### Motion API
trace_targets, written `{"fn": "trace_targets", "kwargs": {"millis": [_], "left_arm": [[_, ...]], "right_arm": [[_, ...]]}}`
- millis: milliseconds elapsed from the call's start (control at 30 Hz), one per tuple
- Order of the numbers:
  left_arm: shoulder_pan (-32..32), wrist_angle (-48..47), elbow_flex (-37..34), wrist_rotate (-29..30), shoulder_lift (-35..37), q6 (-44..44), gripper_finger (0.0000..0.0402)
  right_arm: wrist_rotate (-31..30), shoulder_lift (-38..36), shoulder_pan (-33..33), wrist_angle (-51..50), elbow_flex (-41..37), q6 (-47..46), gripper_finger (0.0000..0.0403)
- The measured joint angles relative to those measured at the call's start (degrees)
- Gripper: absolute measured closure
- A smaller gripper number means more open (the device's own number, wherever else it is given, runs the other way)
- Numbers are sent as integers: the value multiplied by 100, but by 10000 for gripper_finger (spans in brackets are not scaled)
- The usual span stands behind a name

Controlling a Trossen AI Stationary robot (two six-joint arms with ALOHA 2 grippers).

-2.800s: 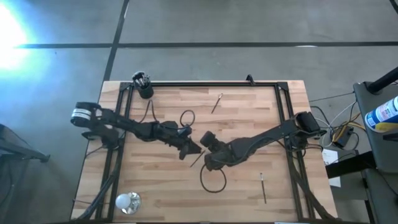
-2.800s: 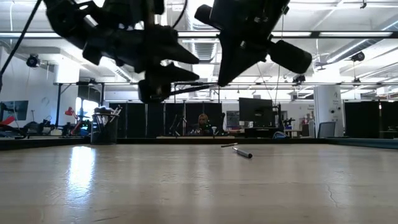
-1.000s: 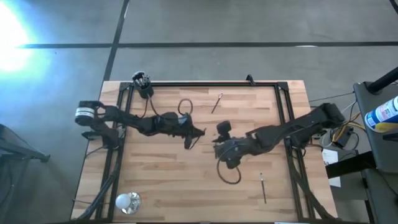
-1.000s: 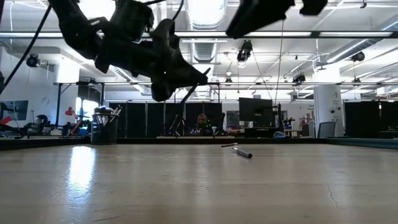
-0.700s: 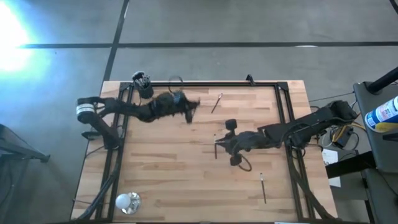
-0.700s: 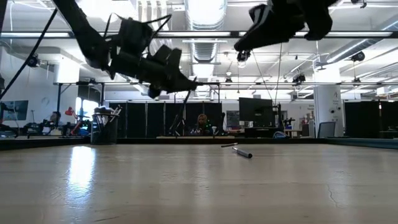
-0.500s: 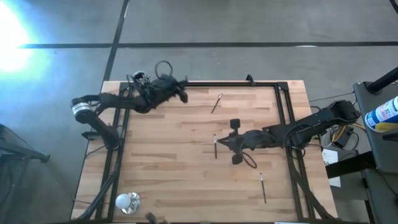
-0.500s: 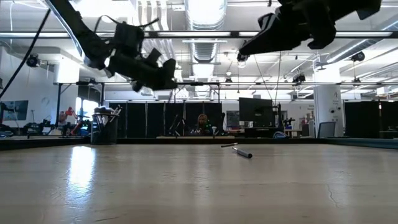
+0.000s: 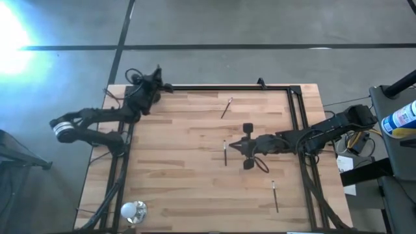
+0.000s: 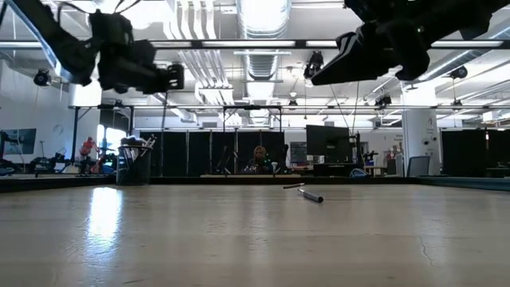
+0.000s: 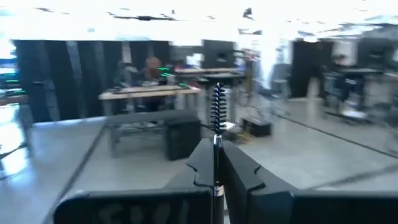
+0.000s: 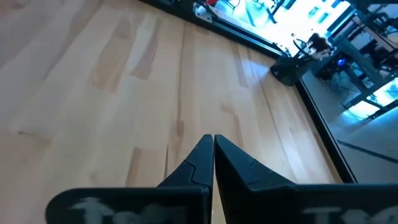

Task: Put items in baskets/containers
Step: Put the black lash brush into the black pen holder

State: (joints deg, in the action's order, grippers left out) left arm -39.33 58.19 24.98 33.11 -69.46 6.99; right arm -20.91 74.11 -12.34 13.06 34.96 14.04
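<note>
**Left arm just hauled a brush up to the cup corner**

Near side first: my right tool (image 12: 213, 144) hangs above the middle of the light wooden slatted surface (image 9: 182, 169), and in its wrist view the fingers look pressed together with nothing between them. Just beside its tip in the high view lies a thin dark makeup brush (image 9: 225, 153). Another slim dark brush (image 9: 275, 196) lies nearer the front right, and a shiny whitish round object (image 9: 134, 210) sits at the front left corner, which isn't a container for this job.

Farther back, a slim silvery-handled brush (image 9: 226, 107) lies near the rear rail. At the far left corner my left tool (image 9: 158, 79) is up in the air, clamped on a thin dark brush with a spiral bristle tip (image 11: 217, 115) poking straight out between the fingers. The small black cylindrical cup (image 10: 133, 165), already bristling with brushes, stands right below that arm in the low view; from above the arm hides it.

What's changed: a few seconds back both tools were nose to nose mid-surface. Since then the left arm swung across to the rear left corner and the right pulled back a bit toward its own side. The brush next to the right tool wasn't visible in the oldest shot. My guess is the left one still needs tipping down over the cup before letting go.
</note>
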Motion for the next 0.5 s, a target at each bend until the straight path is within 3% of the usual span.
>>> {"fn": "trace_targets", "kwargs": {"millis": [267,500], "left_arm": [[-650,321,-610,195,231,-300,394],[-1025,581,-743,238,95,-299,394]], "right_arm": [[4,0,38,402,-167,135,394],[29,0,42,734,-310,203,394]]}}
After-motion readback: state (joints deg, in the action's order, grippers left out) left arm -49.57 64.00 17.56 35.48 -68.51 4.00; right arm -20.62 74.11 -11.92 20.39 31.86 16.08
